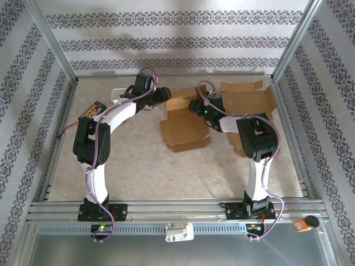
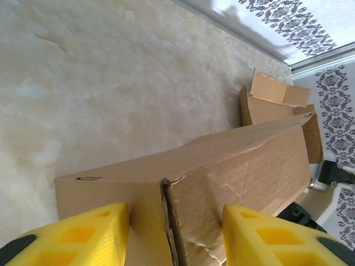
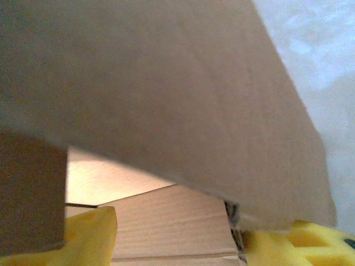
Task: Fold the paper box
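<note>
Cardboard creased and split at one corner is the weak spot: the left gripper (image 2: pixel 176 221) has its fingers apart, pinching nothing, at the end wall of the paper box (image 1: pixel 184 124) mid-table, the right gripper (image 3: pixel 177 235) straddles a flap (whether it grips, I cannot tell), and opposed pulling could tear it.

We note: paper box (image 2: pixel 238 172) matt brown cardboard, creased at folds; table (image 2: pixel 111 83) pale, mottled, matt; finger pads (image 2: pixel 83 235) yellow matt plastic.
</note>
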